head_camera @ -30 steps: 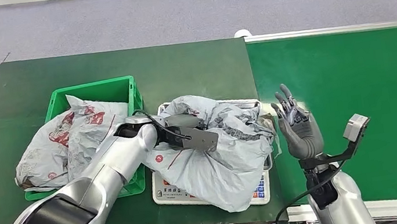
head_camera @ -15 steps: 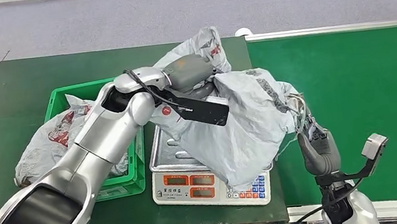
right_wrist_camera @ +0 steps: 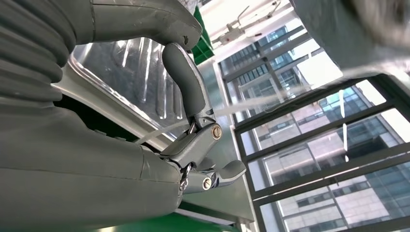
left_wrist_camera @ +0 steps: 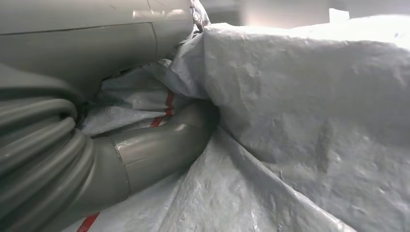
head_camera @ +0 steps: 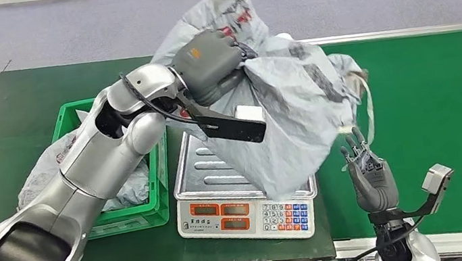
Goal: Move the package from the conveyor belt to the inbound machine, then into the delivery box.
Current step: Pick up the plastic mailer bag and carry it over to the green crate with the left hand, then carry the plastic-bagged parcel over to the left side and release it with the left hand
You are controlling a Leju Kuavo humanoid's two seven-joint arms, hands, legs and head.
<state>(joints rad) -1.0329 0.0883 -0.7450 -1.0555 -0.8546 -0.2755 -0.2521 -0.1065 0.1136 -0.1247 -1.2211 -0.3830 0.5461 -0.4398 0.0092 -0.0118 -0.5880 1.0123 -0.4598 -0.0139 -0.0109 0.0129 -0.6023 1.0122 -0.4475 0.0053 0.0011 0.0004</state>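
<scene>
A large grey plastic package [head_camera: 293, 108] with red print hangs in the air above the scale [head_camera: 244, 197], the inbound machine with a steel tray. My left hand [head_camera: 208, 62] grips its upper part. In the left wrist view the thumb [left_wrist_camera: 159, 150] presses into the crumpled grey package [left_wrist_camera: 309, 121]. My right hand [head_camera: 370, 176] stands open and upright at the conveyor's near edge, below and to the right of the package, holding nothing. In the right wrist view, fingers [right_wrist_camera: 188, 92] spread in front of the scale tray [right_wrist_camera: 125, 72]. The green delivery box [head_camera: 124, 217] sits left of the scale.
The green box holds other grey packages [head_camera: 50, 176] with red print. The green conveyor belt [head_camera: 443, 107] runs along the right. The scale's keypad and displays [head_camera: 247, 218] face the table's front edge. Grey floor lies beyond the dark green table [head_camera: 27, 104].
My left hand has lifted the package off the scale tray and higher into the air. My right hand has dropped lower, away from the package.
</scene>
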